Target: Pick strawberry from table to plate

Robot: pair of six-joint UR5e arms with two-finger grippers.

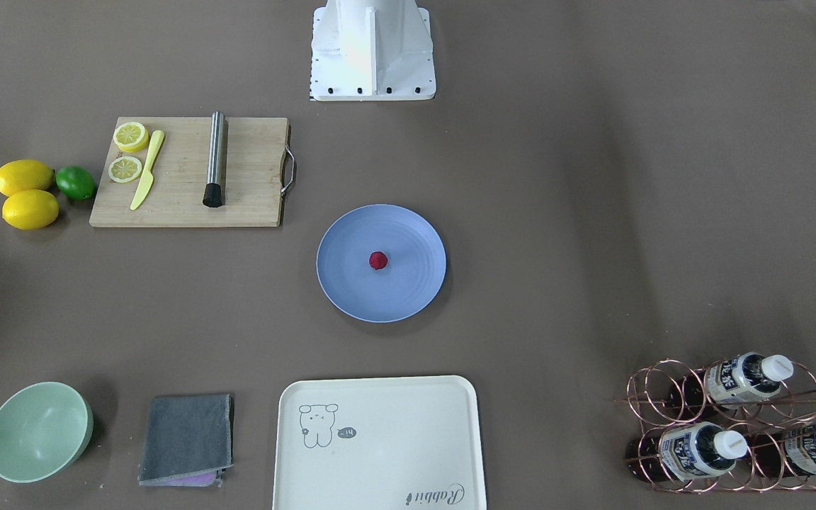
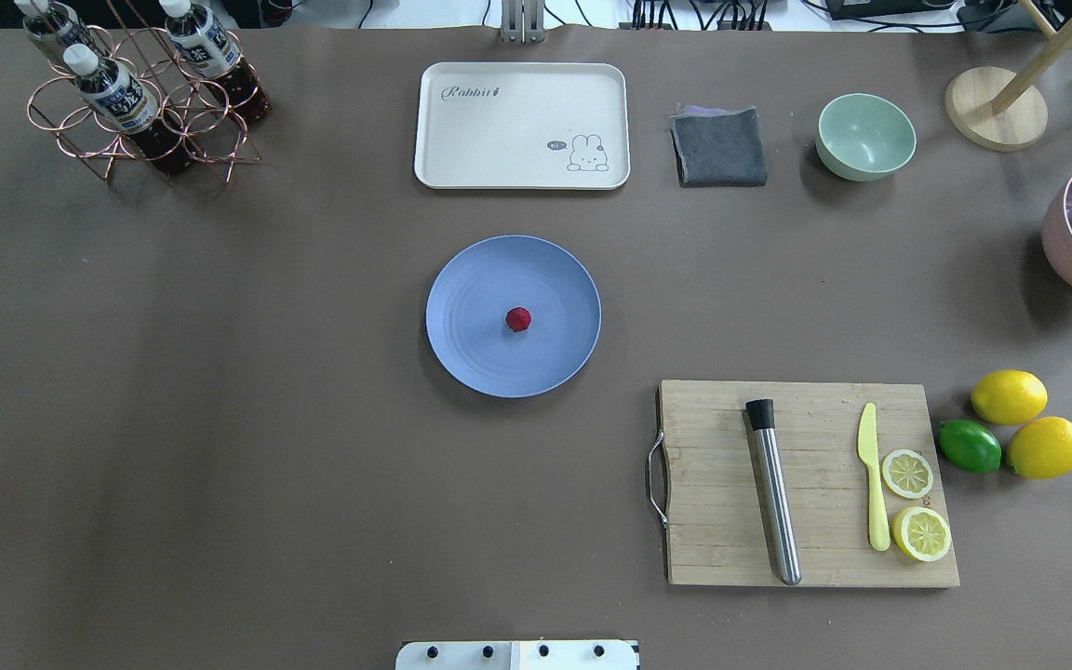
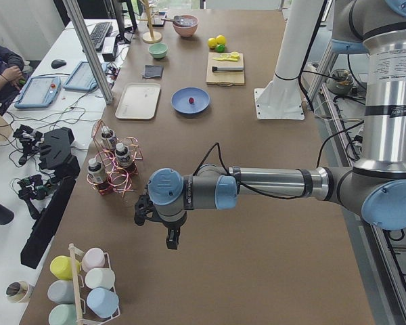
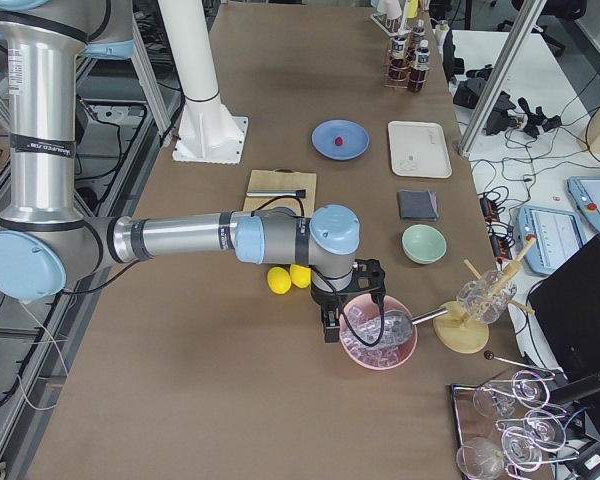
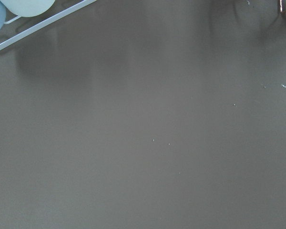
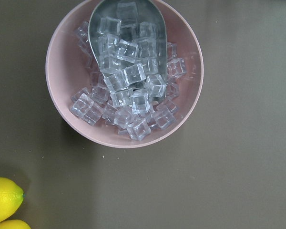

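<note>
Strawberry: the small, dark-red, bumpy, roundish strawberry (image 1: 378, 261) lies near the centre of the round, shallow, matte blue plate (image 1: 341, 283), which rests on the matte brown-grey surface (image 1: 557, 212). Placement appears complete.

The left jaws hang over bare surface near the copper wire bottle rack (image 3: 115, 166). The right jaws hang over bare surface beside the pink bowl (image 6: 62, 52) of clear ice cubes (image 6: 133, 76). Both are well apart from the plate. They are open and empty.

Risk: the rounded berry could roll on the smooth, faintly ringed plate if the surface is jolted. A descent by the right arm would come down beside the bowl.
</note>
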